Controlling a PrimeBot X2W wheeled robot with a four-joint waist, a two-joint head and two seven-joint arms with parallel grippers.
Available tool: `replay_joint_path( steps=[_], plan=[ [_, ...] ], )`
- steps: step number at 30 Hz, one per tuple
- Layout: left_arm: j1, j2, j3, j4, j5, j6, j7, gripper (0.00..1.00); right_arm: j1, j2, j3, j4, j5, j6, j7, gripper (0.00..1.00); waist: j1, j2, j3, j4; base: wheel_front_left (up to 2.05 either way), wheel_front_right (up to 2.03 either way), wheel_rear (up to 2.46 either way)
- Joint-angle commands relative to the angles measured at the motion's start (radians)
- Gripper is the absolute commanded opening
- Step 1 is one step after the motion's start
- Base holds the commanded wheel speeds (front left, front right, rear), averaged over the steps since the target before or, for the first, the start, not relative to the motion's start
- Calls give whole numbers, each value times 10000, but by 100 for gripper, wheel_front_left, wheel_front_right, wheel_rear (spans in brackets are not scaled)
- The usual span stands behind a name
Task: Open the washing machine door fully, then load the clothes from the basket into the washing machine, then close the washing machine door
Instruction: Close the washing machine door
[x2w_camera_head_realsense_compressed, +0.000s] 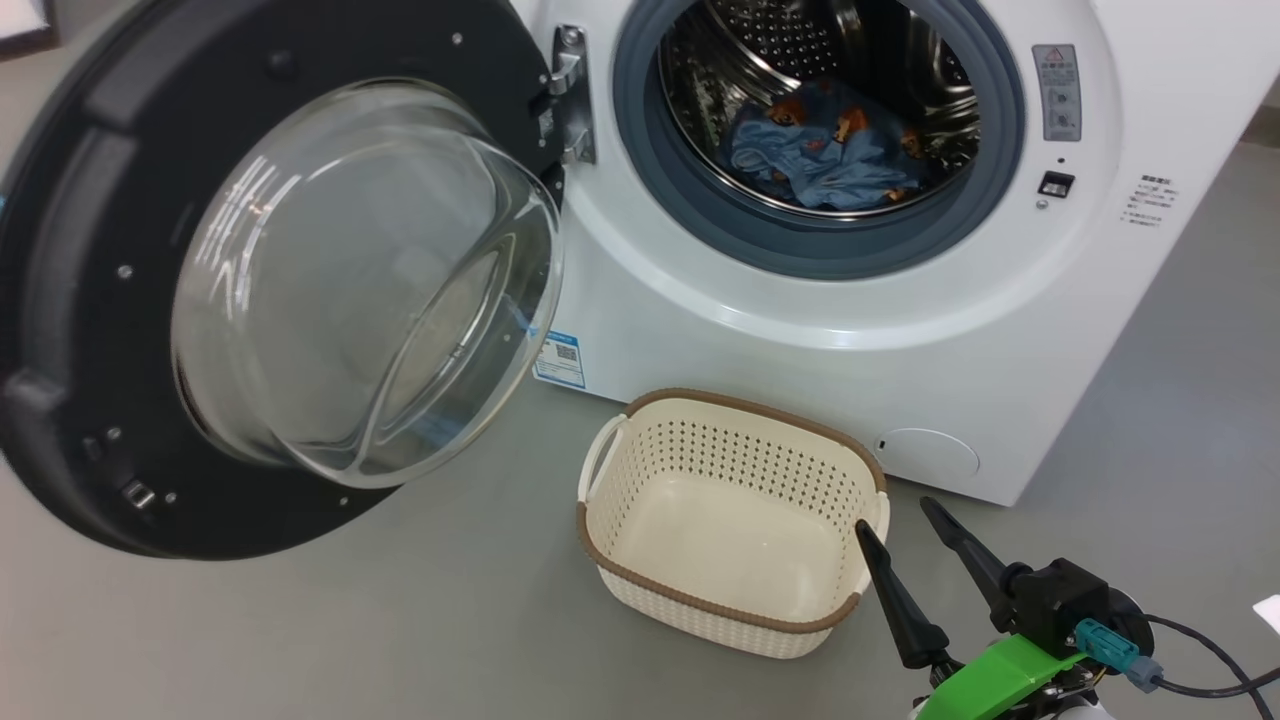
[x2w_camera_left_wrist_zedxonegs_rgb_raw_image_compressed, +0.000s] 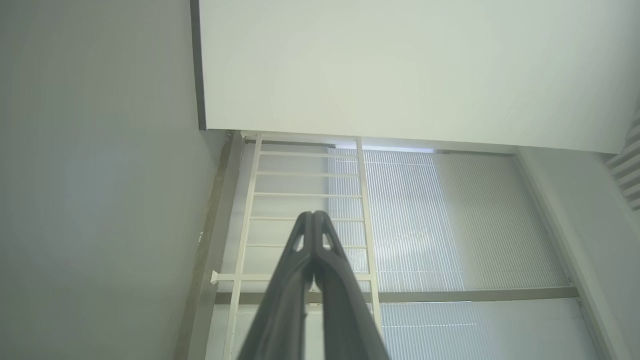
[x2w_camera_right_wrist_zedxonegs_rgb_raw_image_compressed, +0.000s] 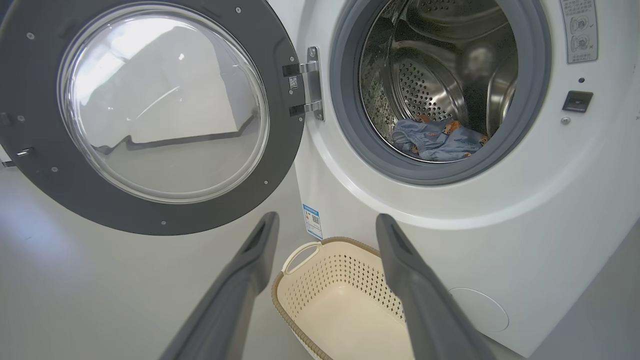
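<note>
Your left gripper (x2w_camera_left_wrist_zedxonegs_rgb_raw_image_compressed: 312, 220) is pinched shut on nothing, aimed up at a window (x2w_camera_left_wrist_zedxonegs_rgb_raw_image_compressed: 450, 225), out of the way. The washing machine door (x2w_camera_head_realsense_compressed: 360, 280) hangs wide, clearing the mouth. The clothes (x2w_camera_head_realsense_compressed: 830, 150) lie in the drum (x2w_camera_head_realsense_compressed: 790, 50), with the basket (x2w_camera_head_realsense_compressed: 690, 600) bare below. Your right gripper (x2w_camera_head_realsense_compressed: 893, 514) is spread, empty, beside the basket. Closing the door looks next.

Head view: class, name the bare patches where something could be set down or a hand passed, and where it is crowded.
Free: the floor below the washing machine door and left of the basket; the basket's bare bottom; the drum above the clothes. Crowded: the strip between basket and washing machine, and the basket's right corner, beside the right end effector.
</note>
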Motion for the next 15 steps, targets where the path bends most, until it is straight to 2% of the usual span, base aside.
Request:
replay_joint_path(
  steps=[1, 15],
  plan=[
    [-283, 717, 37, 51, -177, -133, 242, 0, -349, -89, 272, -204, -58, 16, -49, 100, 0, 0, 146, -204, 0, 0, 0],
    [-606, 854, -123, 1658, -385, -689, 1015, 0, -663, -412, 452, -127, -147, 16, -49, 100, 0, 0, 592, -997, 0, 0, 0]
  ],
)
